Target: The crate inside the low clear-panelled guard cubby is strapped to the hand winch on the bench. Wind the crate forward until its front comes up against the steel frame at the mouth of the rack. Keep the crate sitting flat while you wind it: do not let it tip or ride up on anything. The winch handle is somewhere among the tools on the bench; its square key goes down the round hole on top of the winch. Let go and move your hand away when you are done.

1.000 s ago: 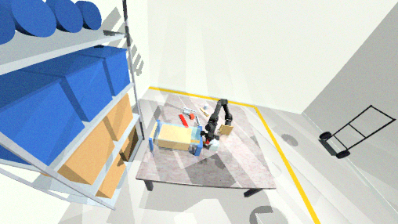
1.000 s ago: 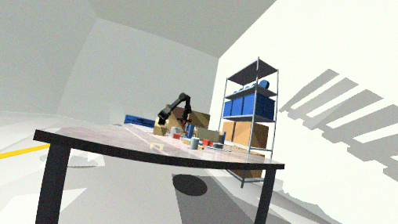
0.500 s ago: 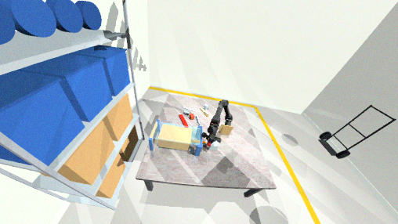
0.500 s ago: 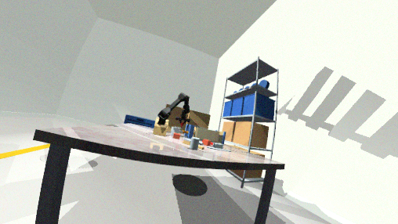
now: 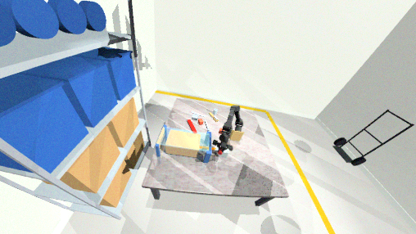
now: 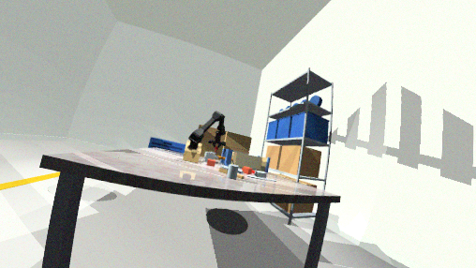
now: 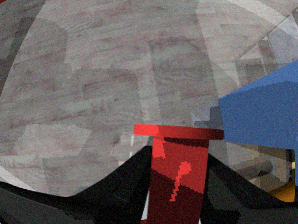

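Note:
The tan crate (image 5: pixel 183 141) sits flat, as far as I can see, in the low clear-panelled cubby; it also shows in part in the exterior view (image 6: pixel 248 160). The blue frame (image 5: pixel 209 156) (image 7: pixel 260 112) stands at its mouth. I cannot tell whether the crate's front touches it. My gripper (image 5: pixel 220 151) (image 6: pixel 216 148) (image 7: pixel 173 155) is shut on the red grip of the winch handle, just outside the mouth; the grip's flange (image 7: pixel 179 132) shows above the fingers. The pale winch (image 5: pixel 225 154) is largely hidden by the arm. The key's seating is hidden. An orange strap (image 7: pixel 285 194) shows beside the blue frame.
A red bar (image 5: pixel 192 126), a red block (image 5: pixel 201 121), a yellow tool (image 5: pixel 213 117) and a grey cylinder (image 5: pixel 215 110) (image 6: pixel 232 171) lie or stand toward the bench's back. A tan block (image 5: pixel 237 136) (image 6: pixel 189 155) stands beside the arm.

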`<state>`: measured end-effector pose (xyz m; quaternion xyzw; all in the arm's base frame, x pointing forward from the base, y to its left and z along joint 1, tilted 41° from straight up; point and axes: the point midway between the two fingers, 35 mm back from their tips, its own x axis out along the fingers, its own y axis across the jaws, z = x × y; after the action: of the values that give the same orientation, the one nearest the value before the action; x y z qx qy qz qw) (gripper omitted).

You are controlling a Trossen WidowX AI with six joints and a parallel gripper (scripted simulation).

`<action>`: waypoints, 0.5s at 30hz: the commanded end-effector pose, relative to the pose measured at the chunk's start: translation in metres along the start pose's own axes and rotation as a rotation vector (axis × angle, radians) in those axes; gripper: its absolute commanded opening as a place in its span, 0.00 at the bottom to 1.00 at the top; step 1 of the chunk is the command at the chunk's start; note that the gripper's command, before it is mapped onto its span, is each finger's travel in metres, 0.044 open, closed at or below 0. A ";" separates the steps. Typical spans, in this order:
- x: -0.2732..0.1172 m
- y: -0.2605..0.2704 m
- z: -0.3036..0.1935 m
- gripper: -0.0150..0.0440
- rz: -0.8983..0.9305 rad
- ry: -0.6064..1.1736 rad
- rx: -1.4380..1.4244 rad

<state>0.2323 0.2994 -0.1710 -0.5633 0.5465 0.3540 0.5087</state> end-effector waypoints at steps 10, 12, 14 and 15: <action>0.003 0.040 0.010 0.25 0.037 -0.016 -0.020; 0.003 0.043 0.010 0.25 0.038 -0.016 -0.020; 0.003 0.046 0.010 0.25 0.038 -0.016 -0.020; 0.003 0.048 0.010 0.25 0.038 -0.016 -0.020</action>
<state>0.2122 0.3084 -0.1784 -0.5620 0.5429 0.3538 0.5141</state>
